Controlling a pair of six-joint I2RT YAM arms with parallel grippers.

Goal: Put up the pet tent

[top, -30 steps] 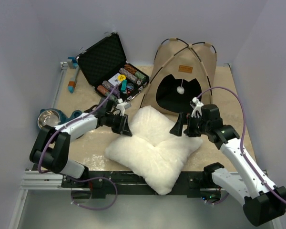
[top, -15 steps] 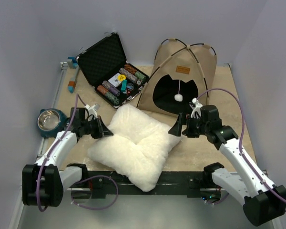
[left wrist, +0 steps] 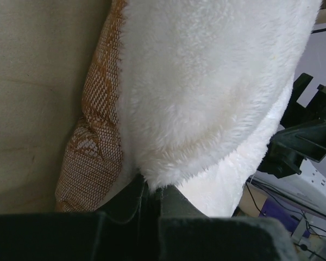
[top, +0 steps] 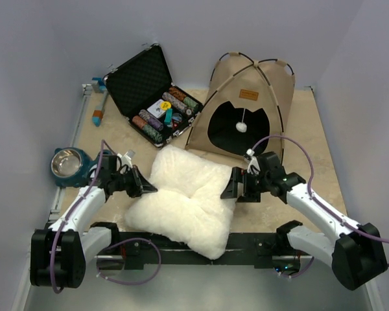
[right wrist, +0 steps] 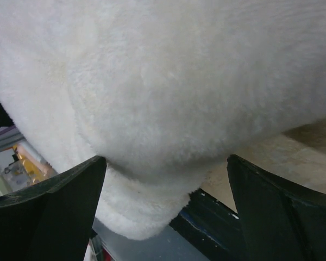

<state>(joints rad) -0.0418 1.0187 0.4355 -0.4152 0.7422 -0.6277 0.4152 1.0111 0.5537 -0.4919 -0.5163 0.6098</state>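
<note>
Pet tent (top: 246, 110) upright, far right. White fluffy pillow (top: 181, 197) near centre, overhanging near table (top: 311, 142) edge. Left gripper (top: 148, 188) pinched on its left edge; right gripper (top: 232, 189) spread wide astride right corner, unclamped. Risk: one-sided pull drags pillow off table; shallow bite slips on fur.

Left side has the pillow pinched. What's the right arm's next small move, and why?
Probably close the right gripper: its fingers stand open either side of the white pillow's right corner, while the left gripper is shut on the left corner. With both holding, the pillow could go toward the pet tent.
</note>
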